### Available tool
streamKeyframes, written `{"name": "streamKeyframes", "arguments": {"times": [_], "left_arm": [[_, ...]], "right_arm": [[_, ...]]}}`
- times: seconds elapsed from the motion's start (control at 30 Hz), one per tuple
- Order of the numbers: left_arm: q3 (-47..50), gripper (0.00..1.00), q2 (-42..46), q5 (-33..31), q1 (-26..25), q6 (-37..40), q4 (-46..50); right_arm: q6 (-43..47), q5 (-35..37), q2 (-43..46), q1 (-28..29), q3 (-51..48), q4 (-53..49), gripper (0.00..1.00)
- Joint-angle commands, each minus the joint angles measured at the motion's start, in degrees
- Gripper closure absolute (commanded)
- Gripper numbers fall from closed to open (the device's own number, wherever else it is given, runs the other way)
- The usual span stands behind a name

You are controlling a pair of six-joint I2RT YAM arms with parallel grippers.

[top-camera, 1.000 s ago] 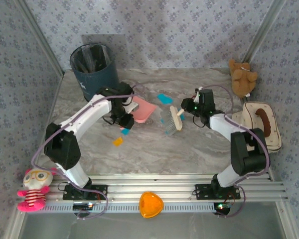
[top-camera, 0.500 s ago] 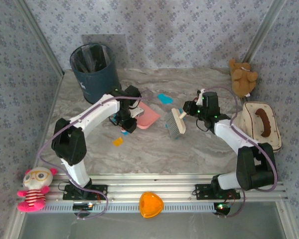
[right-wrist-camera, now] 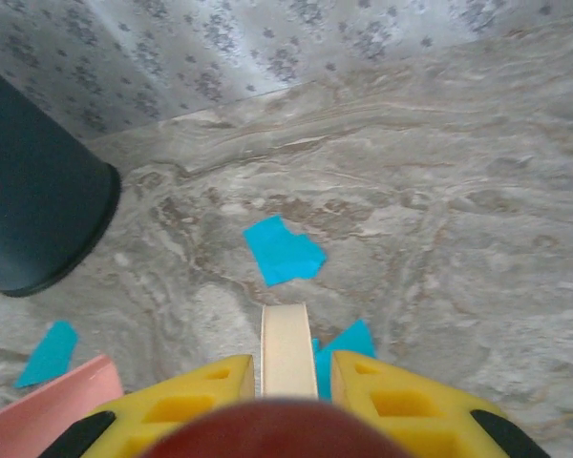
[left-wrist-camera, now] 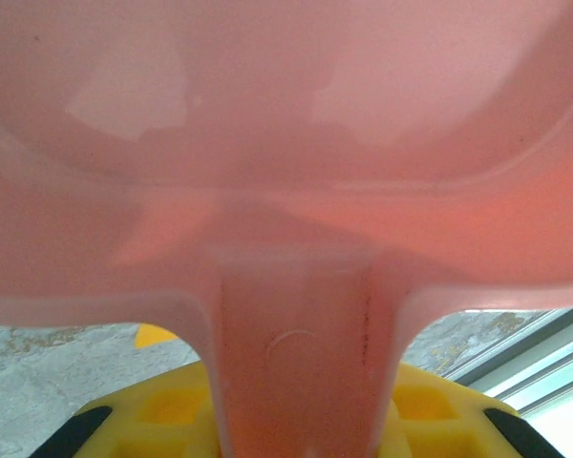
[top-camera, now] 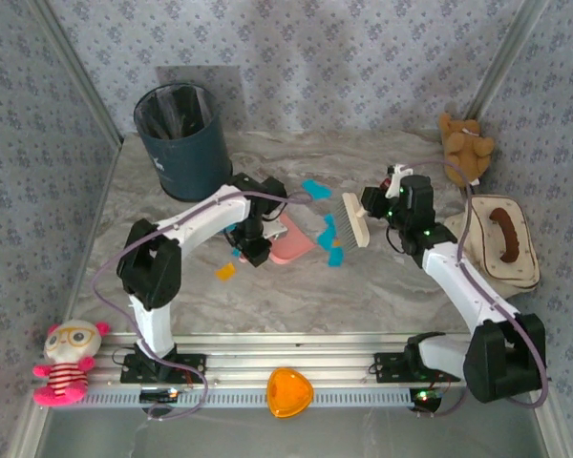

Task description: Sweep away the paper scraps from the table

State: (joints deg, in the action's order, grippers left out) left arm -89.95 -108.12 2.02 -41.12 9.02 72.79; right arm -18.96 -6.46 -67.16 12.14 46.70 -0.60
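Mid-sweep: paper scraps [top-camera: 335, 258] dot the bench [top-camera: 363, 296]. The left end effector [left-wrist-camera: 296, 420] clamps the pink dustpan [top-camera: 291, 243] by its handle. At its three o'clock, the right end effector [right-wrist-camera: 288, 377] grips the brush [top-camera: 351, 221]. More scraps lie at twelve o'clock. The next move is probably to brush the scraps toward nine o'clock, into the pan.

bin [top-camera: 181, 138]: dark blue, upright, far left corner
dustpan [top-camera: 291, 243]: pink, middle, left of the brush
brush [top-camera: 353, 219]: cream head, bristles facing the dustpan
teddy bear [top-camera: 463, 148]: brown, far right corner
cream case [top-camera: 501, 243]: right edge, brown piece inside
doll [top-camera: 67, 363]: pink, near left corner
heart dish [top-camera: 289, 391]: orange, near edge, centre
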Motion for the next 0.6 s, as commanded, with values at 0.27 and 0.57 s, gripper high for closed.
{"name": "streamKeyframes", "arguments": {"times": [0.27, 0.57], "left_arm": [[-3.98, 1.0, -3.21, -0.38, -3.18, 3.13, 5.4], [-4.86, 1.0, -5.22, 1.67, -4.62, 3.73, 7.01]], "right_arm": [[11.58, 18.98, 4.7, 3.61, 0.01, -8.29, 1.0], [13.17, 26.74, 5.37, 7.04, -2.63, -10.08, 1.0]]}}
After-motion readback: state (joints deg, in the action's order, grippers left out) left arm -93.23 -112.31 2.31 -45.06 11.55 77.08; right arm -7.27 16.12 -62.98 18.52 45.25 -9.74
